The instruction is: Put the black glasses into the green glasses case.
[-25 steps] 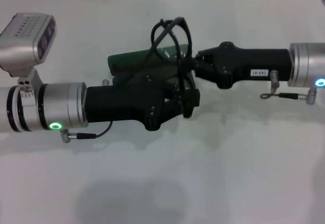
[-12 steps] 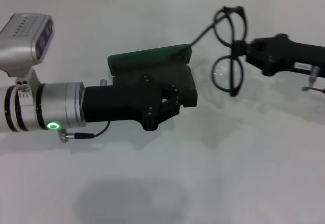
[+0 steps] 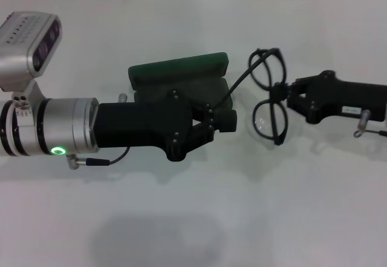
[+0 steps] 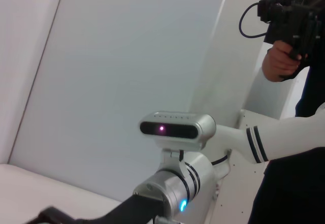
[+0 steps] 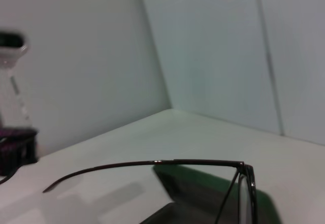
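Observation:
The green glasses case [image 3: 180, 72] lies on the white table with its lid raised toward the far side. My left gripper [image 3: 219, 119] reaches over its lower half from the left and is shut above it. The black glasses [image 3: 270, 97] hang in the air just right of the case, lenses one above the other. My right gripper [image 3: 288, 95] is shut on their bridge, coming in from the right. One temple arm curves toward the case's right end. In the right wrist view a temple arm [image 5: 152, 163] stretches over the green glasses case [image 5: 203, 186].
White table [image 3: 193, 206] all around, its far edge meeting a tiled wall. In the left wrist view a person [image 4: 284, 61] holding a camera stands behind the robot, and my right arm's wrist camera [image 4: 177, 128] shows.
My right gripper drew the glasses away from over the case to the right, then came back a little toward the case and lower. The left gripper stayed above the case.

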You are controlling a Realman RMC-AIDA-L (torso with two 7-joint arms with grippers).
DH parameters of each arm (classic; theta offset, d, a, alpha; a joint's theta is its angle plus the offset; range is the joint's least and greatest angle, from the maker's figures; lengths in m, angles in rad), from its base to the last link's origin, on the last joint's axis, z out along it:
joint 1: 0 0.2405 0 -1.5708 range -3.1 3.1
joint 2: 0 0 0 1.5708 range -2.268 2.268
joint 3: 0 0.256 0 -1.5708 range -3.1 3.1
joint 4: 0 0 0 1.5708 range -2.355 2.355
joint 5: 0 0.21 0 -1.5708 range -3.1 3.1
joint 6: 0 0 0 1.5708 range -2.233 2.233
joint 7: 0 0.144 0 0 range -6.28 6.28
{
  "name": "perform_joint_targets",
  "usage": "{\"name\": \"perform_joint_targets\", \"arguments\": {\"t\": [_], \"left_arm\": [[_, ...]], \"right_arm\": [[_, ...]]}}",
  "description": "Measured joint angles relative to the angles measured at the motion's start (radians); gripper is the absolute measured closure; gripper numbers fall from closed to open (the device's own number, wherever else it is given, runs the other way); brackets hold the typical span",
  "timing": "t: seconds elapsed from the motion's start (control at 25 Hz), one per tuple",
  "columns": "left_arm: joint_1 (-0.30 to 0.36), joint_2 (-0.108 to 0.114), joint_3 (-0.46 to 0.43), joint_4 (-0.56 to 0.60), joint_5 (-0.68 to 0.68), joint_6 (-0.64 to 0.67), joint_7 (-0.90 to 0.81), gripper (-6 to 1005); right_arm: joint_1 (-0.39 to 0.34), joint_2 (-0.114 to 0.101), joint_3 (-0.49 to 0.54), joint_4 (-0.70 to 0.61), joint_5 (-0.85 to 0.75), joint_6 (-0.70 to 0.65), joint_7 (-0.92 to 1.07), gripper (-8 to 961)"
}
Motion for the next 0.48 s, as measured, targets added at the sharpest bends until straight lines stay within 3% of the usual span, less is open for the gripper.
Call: {"name": "perform_joint_targets", "arguments": {"t": [0.48], "left_arm": [[-0.021, -0.003, 0.002, -0.007, 0.007, 0.021, -0.056, 1000]], "right_arm": [[0.03, 0.01, -0.027, -0.008, 0.018, -0.024, -0.082, 915]]}}
